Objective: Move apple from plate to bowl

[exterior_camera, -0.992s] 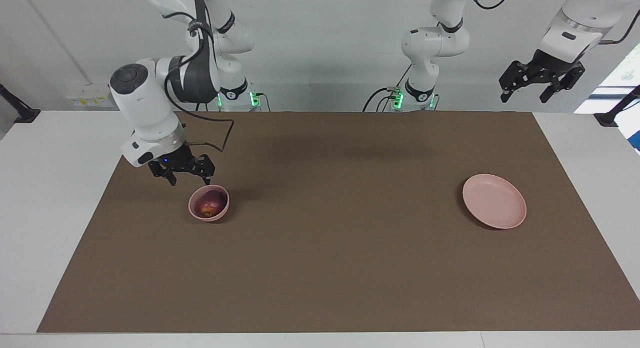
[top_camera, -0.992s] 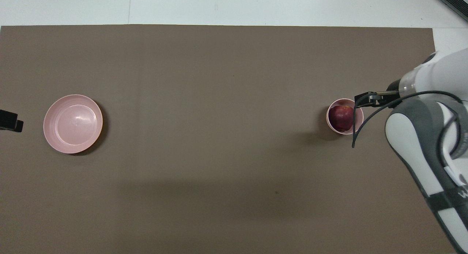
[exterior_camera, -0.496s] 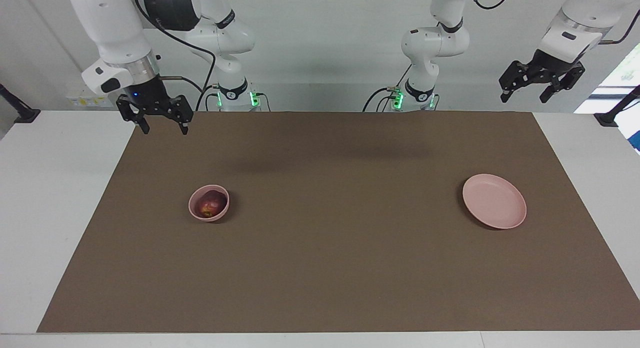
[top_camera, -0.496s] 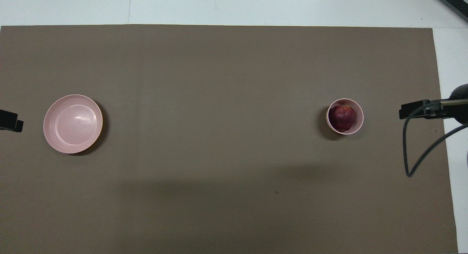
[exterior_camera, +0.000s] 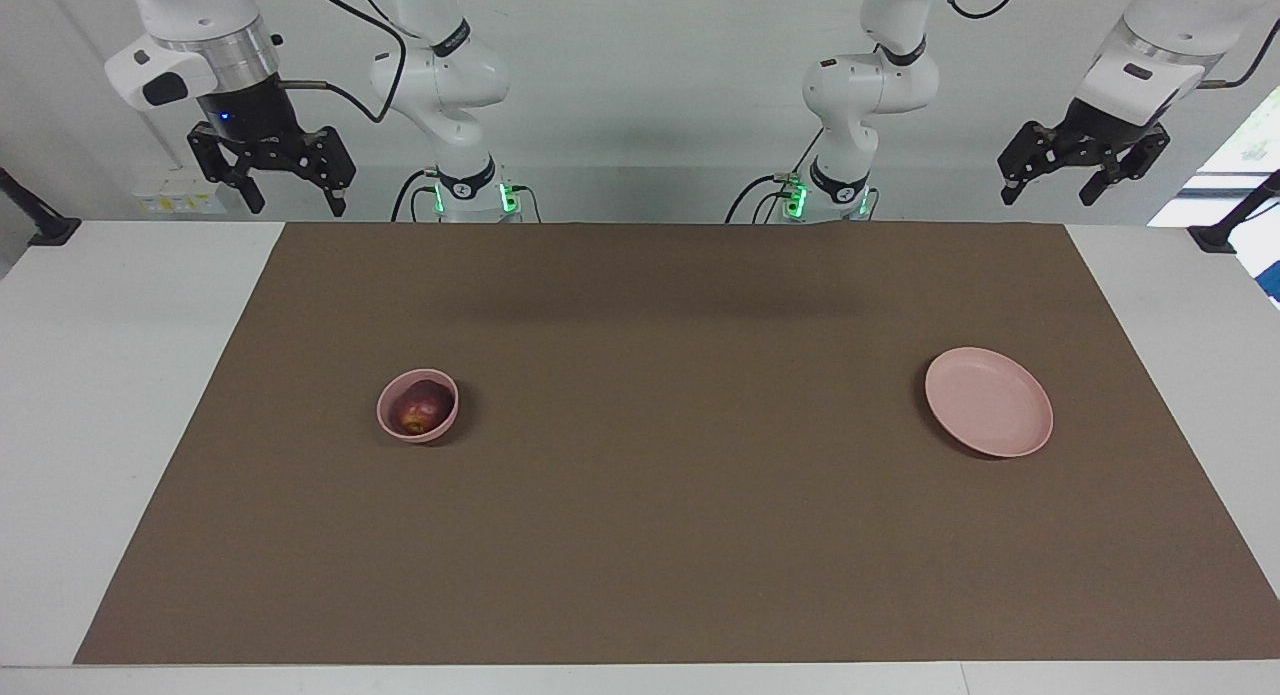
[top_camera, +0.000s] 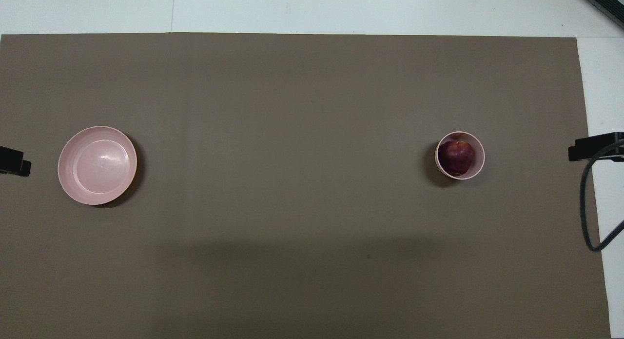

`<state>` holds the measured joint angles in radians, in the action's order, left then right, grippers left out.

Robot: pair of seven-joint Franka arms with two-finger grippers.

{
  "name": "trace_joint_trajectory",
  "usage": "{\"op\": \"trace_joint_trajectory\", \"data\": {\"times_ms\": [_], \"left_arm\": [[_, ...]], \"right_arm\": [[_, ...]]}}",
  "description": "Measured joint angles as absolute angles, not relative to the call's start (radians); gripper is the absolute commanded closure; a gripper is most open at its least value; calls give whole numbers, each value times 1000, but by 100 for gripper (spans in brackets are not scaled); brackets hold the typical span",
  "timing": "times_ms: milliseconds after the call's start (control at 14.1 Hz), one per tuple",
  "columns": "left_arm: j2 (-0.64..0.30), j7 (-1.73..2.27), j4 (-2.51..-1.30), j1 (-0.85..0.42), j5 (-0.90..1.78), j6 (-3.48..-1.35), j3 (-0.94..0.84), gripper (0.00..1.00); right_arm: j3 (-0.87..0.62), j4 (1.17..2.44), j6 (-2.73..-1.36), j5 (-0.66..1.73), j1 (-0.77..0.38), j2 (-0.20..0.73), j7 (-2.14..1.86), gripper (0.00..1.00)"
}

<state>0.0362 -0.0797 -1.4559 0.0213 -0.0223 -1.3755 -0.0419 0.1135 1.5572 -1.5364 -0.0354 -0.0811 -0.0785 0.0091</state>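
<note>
A dark-red apple [exterior_camera: 421, 407] [top_camera: 456, 156] rests inside the small pink bowl [exterior_camera: 447, 422] [top_camera: 480, 156], toward the right arm's end of the mat. Toward the left arm's end lies the flat pink plate [exterior_camera: 988, 401] [top_camera: 97, 165] with nothing on it. My right gripper [exterior_camera: 296, 207] hangs open and holds nothing, high by the middle of the mat's side edge at its own end, well apart from the bowl. The left gripper [exterior_camera: 1047, 190] waits open and raised past the mat's edge at its own end.
A brown mat [exterior_camera: 640, 555] covers most of the white table [exterior_camera: 110, 375]. A dark cable [top_camera: 587, 217] loops down from the right arm over the mat's edge.
The right gripper, open, has lifted from just beside the bowl and swung back toward its base. The apple stays in the bowl. The left arm has not moved.
</note>
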Motion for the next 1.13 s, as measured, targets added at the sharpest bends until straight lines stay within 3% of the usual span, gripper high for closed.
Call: {"op": "trace_joint_trajectory", "data": {"times_ms": [1134], "left_arm": [[36, -80, -1456, 21, -22, -1375, -42, 0]], "right_arm": [[104, 1547, -1471, -26, -86, -84, -28, 0]]}}
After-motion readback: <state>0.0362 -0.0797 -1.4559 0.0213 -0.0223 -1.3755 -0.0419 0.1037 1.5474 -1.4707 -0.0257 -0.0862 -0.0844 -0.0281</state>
